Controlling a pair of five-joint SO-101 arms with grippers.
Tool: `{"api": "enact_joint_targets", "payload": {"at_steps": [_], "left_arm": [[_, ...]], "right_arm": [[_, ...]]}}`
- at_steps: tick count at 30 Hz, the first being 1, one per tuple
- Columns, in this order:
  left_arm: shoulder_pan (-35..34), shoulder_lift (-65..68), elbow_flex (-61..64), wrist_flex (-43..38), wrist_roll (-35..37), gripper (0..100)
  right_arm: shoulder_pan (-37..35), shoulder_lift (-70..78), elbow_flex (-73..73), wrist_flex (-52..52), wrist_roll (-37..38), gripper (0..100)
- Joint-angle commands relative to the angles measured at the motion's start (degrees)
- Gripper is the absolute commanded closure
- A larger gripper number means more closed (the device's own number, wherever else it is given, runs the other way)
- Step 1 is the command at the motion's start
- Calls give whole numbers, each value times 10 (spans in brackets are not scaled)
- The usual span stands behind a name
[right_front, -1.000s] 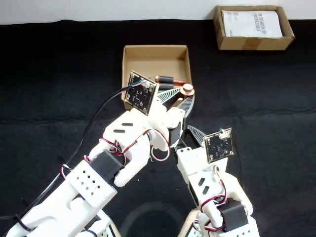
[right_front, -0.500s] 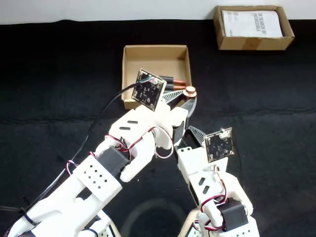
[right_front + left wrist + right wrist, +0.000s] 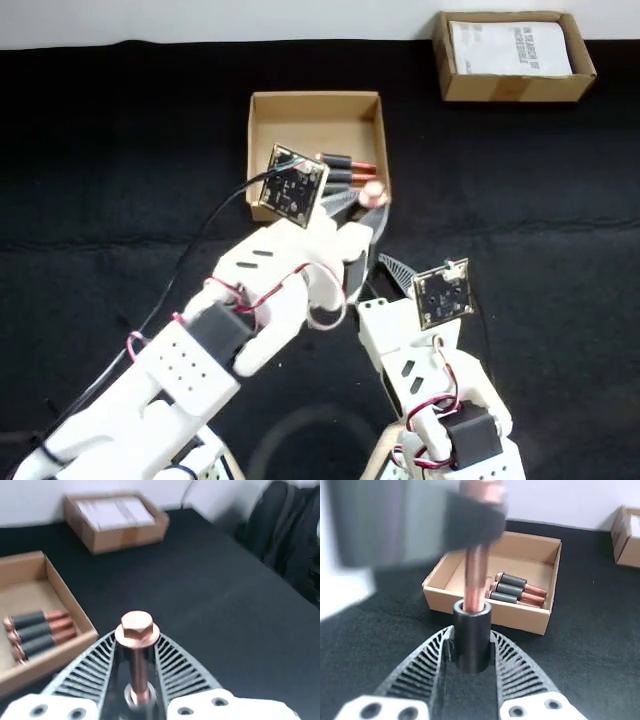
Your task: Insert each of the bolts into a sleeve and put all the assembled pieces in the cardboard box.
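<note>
Bolt (image 3: 137,627) is pinched head-out in L tool (image 3: 136,642), closed tight on the shank. Its tip sits in the mouth of sleeve (image 3: 471,647), which stands upright, clamped in R tool (image 3: 471,635). Box (image 3: 487,614) is just beyond both tools, w/ 3 assembled pcs (image 3: 515,590) inside. 2nd box (image 3: 512,88) sits farther off on bench (image 3: 120,150).

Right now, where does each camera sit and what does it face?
High view: fixed above, looking down at the table; both arms show.
Left wrist view: on the left wrist, looking along its hand gripping the bolt.
Right wrist view: on the right wrist, looking along its hand holding the sleeve.
All share the cardboard box.
</note>
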Motion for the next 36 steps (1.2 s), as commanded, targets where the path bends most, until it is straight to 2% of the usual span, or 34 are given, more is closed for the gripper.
{"api": "enact_joint_targets", "payload": {"at_steps": [1,3,7,12,16,21,24,28,34,36], "left_arm": [[18,-44,-11,56,-44,989],[27,-50,-9,91,-71,957],[29,-52,-15,153,-51,845],[30,-52,-57,260,-64,800],[27,-53,-97,348,-151,804],[15,-94,-124,445,-209,805],[15,-142,-121,469,-257,835],[15,-219,-102,478,-300,994],[12,-357,-12,479,-321,992],[-13,-411,26,476,-321,991]], "right_arm": [[9,1,-18,-7,-2,991],[9,1,-19,-7,-1,991],[9,1,-19,-7,-1,991],[16,1,-19,-6,-1,991],[26,1,-19,-6,-1,991],[34,1,-19,-6,7,991],[36,1,-27,-4,28,991],[46,2,-54,-6,32,991],[46,20,-86,-7,32,991],[46,58,-117,-7,32,991]]}}
